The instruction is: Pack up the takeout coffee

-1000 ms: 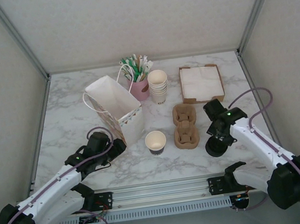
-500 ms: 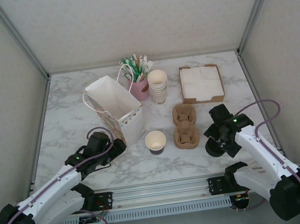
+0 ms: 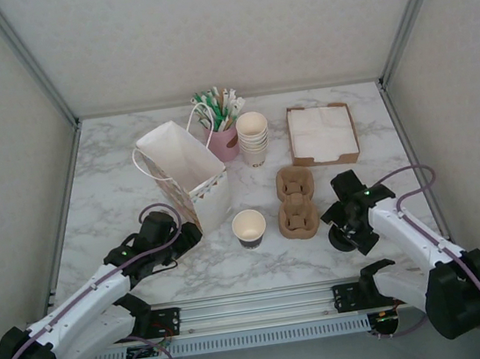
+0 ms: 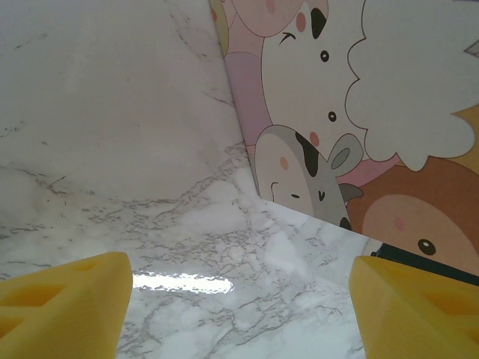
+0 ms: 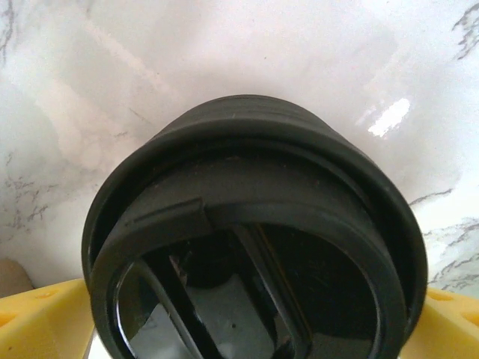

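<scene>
The takeout coffee's small cream paper cup [image 3: 249, 227] stands upright mid-table with its top open and no lid on it. At the right, a black plastic lid [image 3: 343, 238] [image 5: 254, 224] rests on the marble. My right gripper [image 3: 347, 229] [image 5: 254, 325] is low over it, open, with one yellow finger [image 5: 45, 314] on each side of the rim. My left gripper [image 3: 191, 235] [image 4: 239, 307] is open with nothing between its fingers. It hovers just above the table beside the cartoon-printed paper bag [image 3: 188, 173] [image 4: 359, 112].
A brown pulp two-cup carrier lies between the cup and the lid. At the back stand a stack of cream cups [image 3: 253, 138], a pink holder of stirrers [image 3: 222, 122] and a napkin box [image 3: 322, 133]. Walls enclose the table.
My right gripper's jaws have opened wider and the arm has settled lower and slightly left over the black lid. The left arm, cup and bag have not moved.
</scene>
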Robot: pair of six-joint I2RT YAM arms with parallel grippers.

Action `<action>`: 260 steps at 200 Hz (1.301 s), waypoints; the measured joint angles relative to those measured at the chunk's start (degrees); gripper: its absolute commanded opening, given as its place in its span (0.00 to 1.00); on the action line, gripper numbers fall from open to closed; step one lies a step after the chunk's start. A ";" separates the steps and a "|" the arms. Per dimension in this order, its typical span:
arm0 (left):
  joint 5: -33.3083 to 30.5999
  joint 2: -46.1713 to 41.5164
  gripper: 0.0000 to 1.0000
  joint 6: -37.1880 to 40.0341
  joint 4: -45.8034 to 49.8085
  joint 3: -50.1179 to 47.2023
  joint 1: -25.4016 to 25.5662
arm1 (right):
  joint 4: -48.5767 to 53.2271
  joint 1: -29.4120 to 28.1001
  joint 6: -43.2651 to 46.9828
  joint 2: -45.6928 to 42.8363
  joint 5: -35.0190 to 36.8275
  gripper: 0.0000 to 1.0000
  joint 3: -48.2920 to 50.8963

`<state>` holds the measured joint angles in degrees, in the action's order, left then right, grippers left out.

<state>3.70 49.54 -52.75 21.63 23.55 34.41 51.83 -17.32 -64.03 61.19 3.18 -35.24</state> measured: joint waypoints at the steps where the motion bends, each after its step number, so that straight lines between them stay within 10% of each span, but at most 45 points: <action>1: 0.02 0.00 0.76 0.00 0.00 0.00 0.00 | -0.02 0.02 0.04 0.02 0.00 0.98 0.02; 59: 0.00 -0.37 0.75 0.00 0.02 0.00 0.00 | -1.29 0.59 0.96 -1.14 -0.02 0.82 0.09; 205: 0.24 -0.07 0.74 1.77 -0.24 0.79 3.08 | 3.34 0.57 7.37 -1.84 3.48 0.89 -4.35; 231: 0.20 0.90 0.73 1.95 -0.61 1.70 3.65 | 1.97 0.57 10.69 -2.97 3.39 0.76 -4.11; 260: 0.20 1.55 0.73 1.95 -0.87 2.14 4.20 | -1.49 0.59 14.67 -7.10 1.97 0.87 -2.40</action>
<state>3.90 51.09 -50.81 20.75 25.69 38.61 50.35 -16.73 -49.36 54.08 5.15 -37.65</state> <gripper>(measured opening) 0.734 0.838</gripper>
